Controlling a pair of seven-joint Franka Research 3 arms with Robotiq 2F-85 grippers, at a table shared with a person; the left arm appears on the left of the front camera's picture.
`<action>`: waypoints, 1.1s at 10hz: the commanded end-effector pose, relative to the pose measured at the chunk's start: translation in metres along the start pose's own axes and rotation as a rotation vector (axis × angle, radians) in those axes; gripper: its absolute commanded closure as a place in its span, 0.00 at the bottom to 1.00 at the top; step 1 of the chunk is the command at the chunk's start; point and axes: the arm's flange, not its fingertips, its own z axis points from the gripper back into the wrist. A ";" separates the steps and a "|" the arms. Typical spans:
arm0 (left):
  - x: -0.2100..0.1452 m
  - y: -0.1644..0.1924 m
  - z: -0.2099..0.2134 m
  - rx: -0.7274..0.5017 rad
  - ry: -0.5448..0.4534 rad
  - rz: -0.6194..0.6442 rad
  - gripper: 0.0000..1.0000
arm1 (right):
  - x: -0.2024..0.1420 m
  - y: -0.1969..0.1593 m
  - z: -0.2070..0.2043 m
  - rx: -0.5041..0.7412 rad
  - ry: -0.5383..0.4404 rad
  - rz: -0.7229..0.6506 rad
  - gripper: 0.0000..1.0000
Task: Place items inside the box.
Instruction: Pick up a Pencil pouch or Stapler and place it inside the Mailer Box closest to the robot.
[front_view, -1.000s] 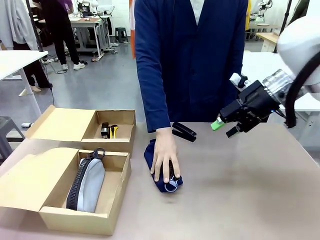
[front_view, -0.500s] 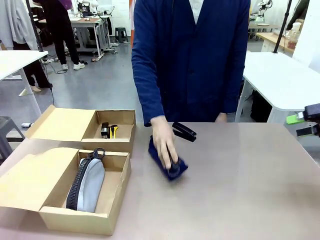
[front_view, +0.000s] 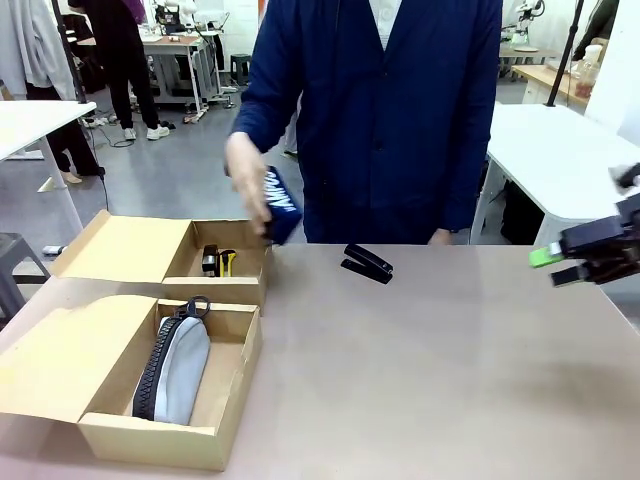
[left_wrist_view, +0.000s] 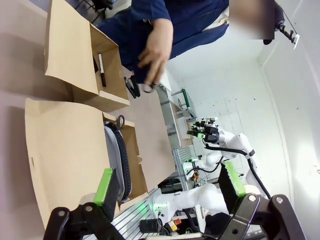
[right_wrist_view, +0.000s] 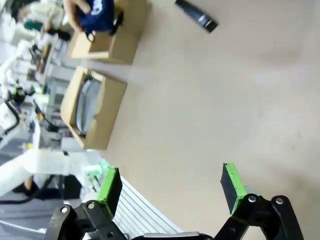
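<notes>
Right tool (front_view: 552, 267) released, pads empty, body cut off by the frame edge, well apart from the box (front_view: 150, 440) across the surface (front_view: 450, 380). Left tool (left_wrist_view: 169, 186) spread wide too, holding nothing, close to the box. Grey pouch (front_view: 178, 368) lies inside the box, lettering not readable. Navy pouch (front_view: 282, 203) is lifted in the person's hand (front_view: 245, 172), motion-blurred, beyond the box over the smaller box (front_view: 215, 288). Black stapler (front_view: 367, 264) rests on the surface beyond the box, to its right. Smaller box contents hard to make out.
</notes>
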 end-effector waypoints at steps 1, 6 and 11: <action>0.001 -0.002 -0.001 -0.022 -0.011 -0.018 0.00 | 0.040 0.019 -0.049 -0.015 0.093 0.128 0.00; 0.001 -0.002 -0.001 -0.022 -0.011 -0.018 0.00 | 0.083 0.074 -0.145 -0.112 0.196 0.255 0.00; 0.001 -0.002 -0.001 -0.022 -0.011 -0.018 0.00 | 0.157 0.049 -0.212 -0.213 0.243 0.441 0.00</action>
